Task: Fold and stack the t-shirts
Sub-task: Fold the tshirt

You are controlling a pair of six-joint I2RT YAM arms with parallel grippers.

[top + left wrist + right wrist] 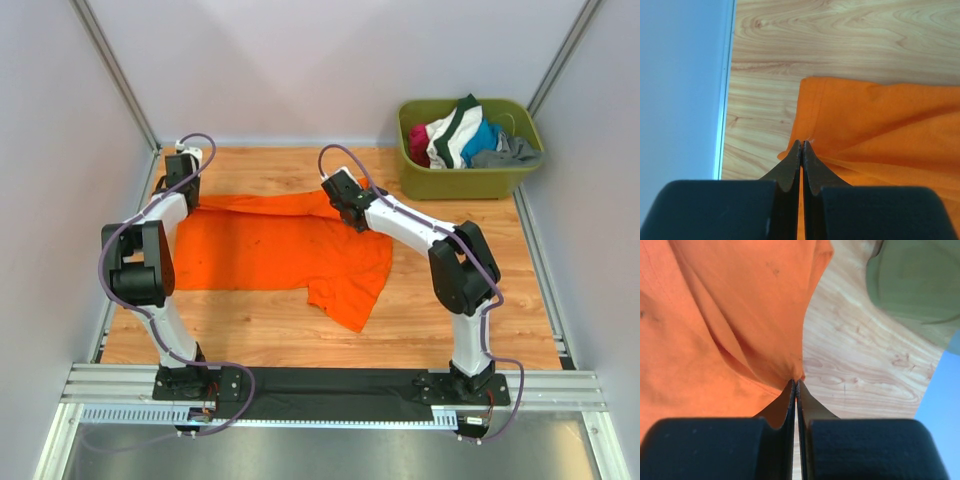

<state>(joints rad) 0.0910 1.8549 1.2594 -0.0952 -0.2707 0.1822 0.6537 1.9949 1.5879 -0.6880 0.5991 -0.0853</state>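
surface: light wood table [430, 320], pale walls [300, 60] around | orange t-shirt [270, 250]: spread flat, left of the green tub [460, 182] | left gripper [801, 146]: clenched on the shirt's edge farthest from the tub | right gripper [796, 384]: clenched on its edge nearer the tub

The t-shirt [270, 250] is plain bright orange, with a few tiny dark specks showing in the right wrist view. The table [450, 320] is light wood with a wavy brown grain. At the far right, the tub [470, 180] is olive green. The clothes [450, 140] in it are white with a dark band, blue, crimson and grey. The left arm [165, 215] and right arm [405, 222] are white and black, with purple cables [340, 152]. The left gripper [801, 145] and right gripper [796, 382] are black.
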